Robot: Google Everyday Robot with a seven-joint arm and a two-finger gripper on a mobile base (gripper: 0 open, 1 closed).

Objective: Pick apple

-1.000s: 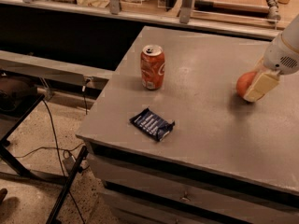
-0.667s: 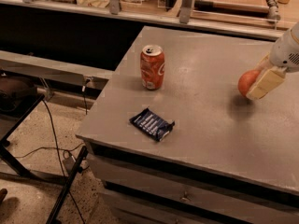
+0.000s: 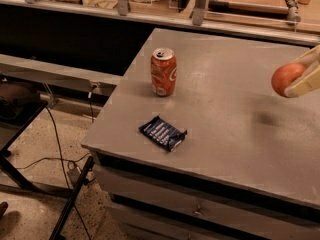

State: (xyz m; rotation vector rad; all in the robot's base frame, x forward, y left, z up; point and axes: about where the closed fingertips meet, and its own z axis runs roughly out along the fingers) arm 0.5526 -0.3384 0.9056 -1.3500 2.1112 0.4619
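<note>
Grey metal makes up the counter (image 3: pixel 225 134), whose front edge sits nearest, above a dark drawer front. Just inside the front-left corner lies a dark blue snack wrapper (image 3: pixel 163 133), flat and slightly askew. Farther back along the left edge stands an orange-red soda can (image 3: pixel 163 72), upright, with its opened top showing, well apart from the wrapper. Over toward the right side, where the view cuts the counter off, the apple (image 3: pixel 281 79) hangs in the air rather than resting on the surface: a soft dark shadow (image 3: pixel 265 118) lies on the metal below and slightly to its left, with bare counter between the two. The gripper (image 3: pixel 299 77) comes in from the right, its pale fingers (image 3: pixel 311 82) pinched on the fruit from either side, so the claw is closed around the apple and bearing its weight. Beyond the back edge runs a wooden ledge (image 3: pixel 240 6) with metal uprights. The grasp looks made and the lift seems to be the step in hand. The next move probably calls for a steady squeeze and a straight rise, since a round, smooth fruit could roll out of two narrow fingers if the wrist tilts. The can and the wrapper are too far off to interfere.
</note>
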